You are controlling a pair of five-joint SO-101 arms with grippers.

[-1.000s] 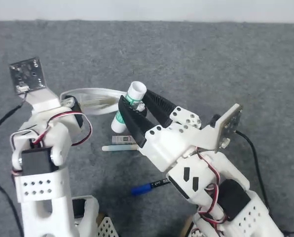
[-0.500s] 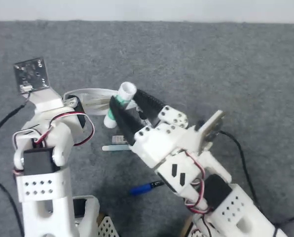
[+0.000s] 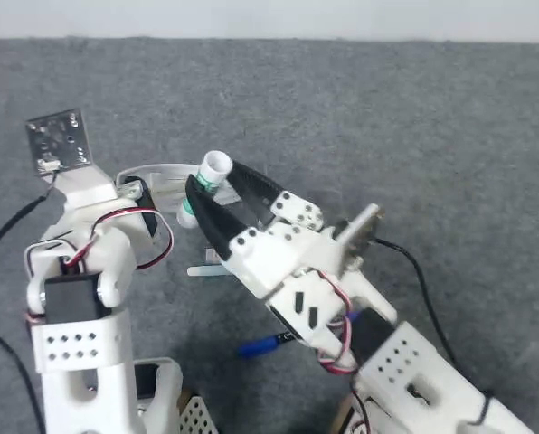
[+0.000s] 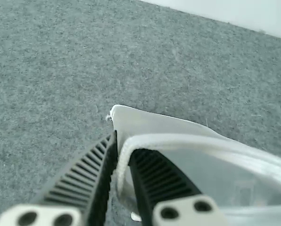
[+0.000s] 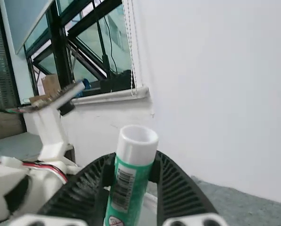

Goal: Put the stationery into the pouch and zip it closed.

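Swinging across toward the left arm, the right claw (image 3: 217, 185) is carrying the glue stick (image 3: 213, 169) closer to the pouch (image 3: 165, 171) than a second ago. Its fingers are clamping the stick's green-labelled body above the pouch's mouth. The left claw (image 4: 122, 146) is pinching the pouch's white rim, lifting it off the grey worktop (image 3: 414, 117). The loading step is under way, it seems. The next move is likely calling for the stick's lower end to be lined up with the opening before the grip eases. The stick's long axis is standing steeply, slightly tilted, with its white end pointing up and its other end down toward the pouch. A blue pen (image 3: 265, 344) is lying on the worktop, awaiting its turn.
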